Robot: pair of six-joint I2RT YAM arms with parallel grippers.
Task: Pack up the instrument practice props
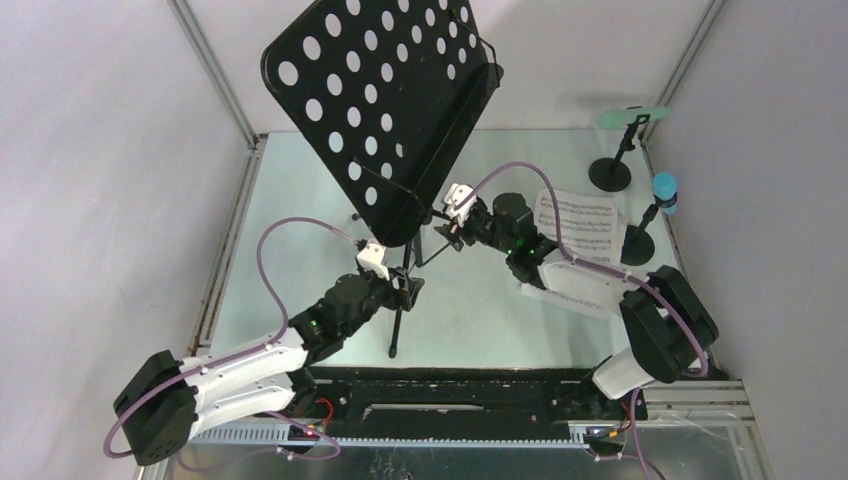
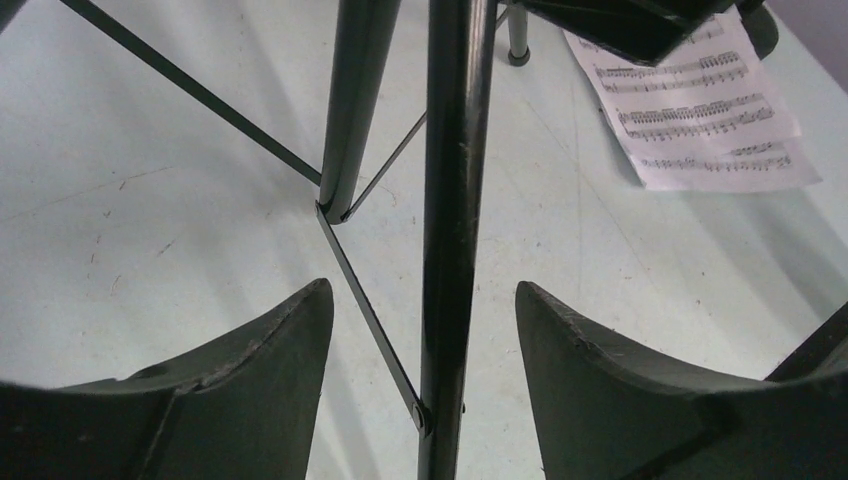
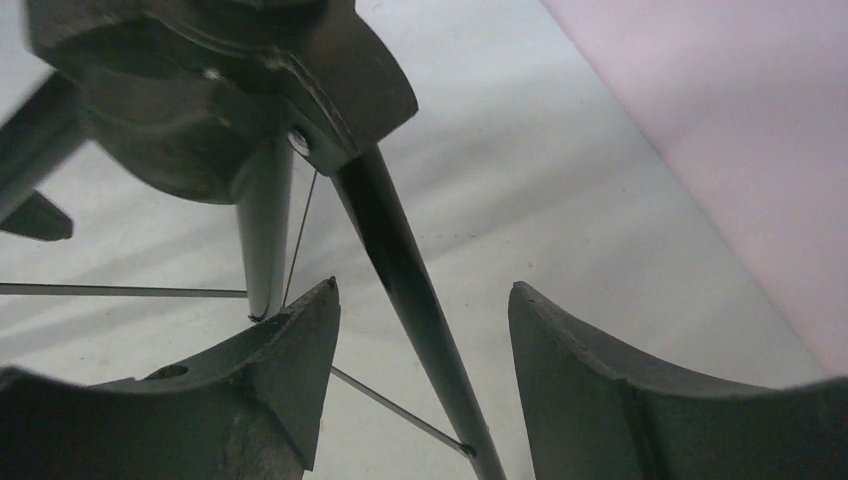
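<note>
Straddling a leg (image 2: 450,200) of the black tripod music rack (image 1: 380,110), untouched, with left gripper (image 2: 425,300) spread. Same at right gripper (image 3: 425,300), unclenched, another leg. Print on white sheet-music pages (image 2: 700,110) unreadable.

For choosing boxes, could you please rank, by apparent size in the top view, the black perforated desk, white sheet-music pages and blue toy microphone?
1. Black perforated desk, raised nearer the camera.
2. White sheet-music pages, partly hidden.
3. Blue toy microphone.

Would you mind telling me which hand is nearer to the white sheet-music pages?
Right. The right hand sits at the music rack's tripod hub, just beside the sheet-music pages. The left hand straddles a rack tube farther away from them.
</note>
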